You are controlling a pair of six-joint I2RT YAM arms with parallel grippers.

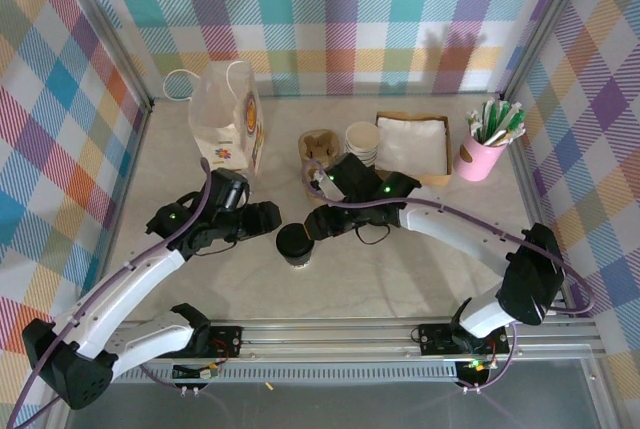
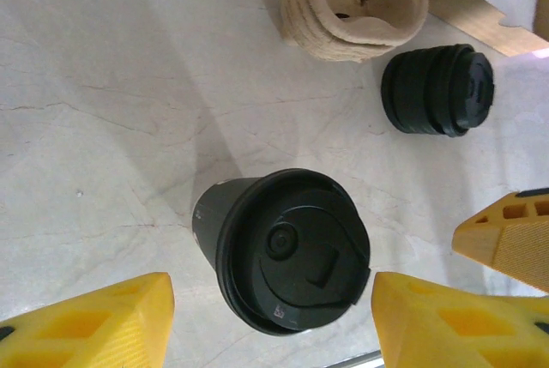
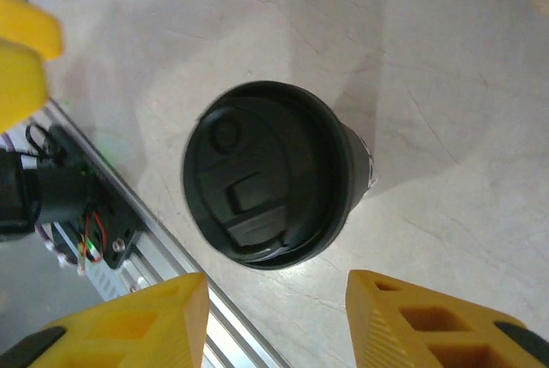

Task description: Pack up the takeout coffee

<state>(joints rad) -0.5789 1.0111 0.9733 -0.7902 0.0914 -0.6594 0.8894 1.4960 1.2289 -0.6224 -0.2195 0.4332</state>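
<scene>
**While the bag waits, a lidded coffee sits unpacked**

Though its black lid is on, the coffee cup (image 1: 295, 245) stands on the desk (image 1: 400, 279) just toward 6 o'clock from centre. It is well apart from the paper bag (image 1: 228, 114) at 11 o'clock and the cardboard carrier (image 1: 320, 144) at 12. Capping looks done; lifting the cup and setting it into the bag appears to be what is left.

The left arm (image 1: 130, 284) reaches in from 7 o'clock and ends at the cup's 10 o'clock side. The left jaws stand wide, their yellow fingers (image 2: 103, 316) flanking the cup, one close by the lid's rim, and no grip shows. The right arm (image 1: 450, 229) arcs in from 5 o'clock to the cup's 2 o'clock side. The right jaws are parted too and hold nothing, with the cup ahead of them rather than between them. A stack of spare lids (image 2: 437, 89) rests near the carrier.
</scene>
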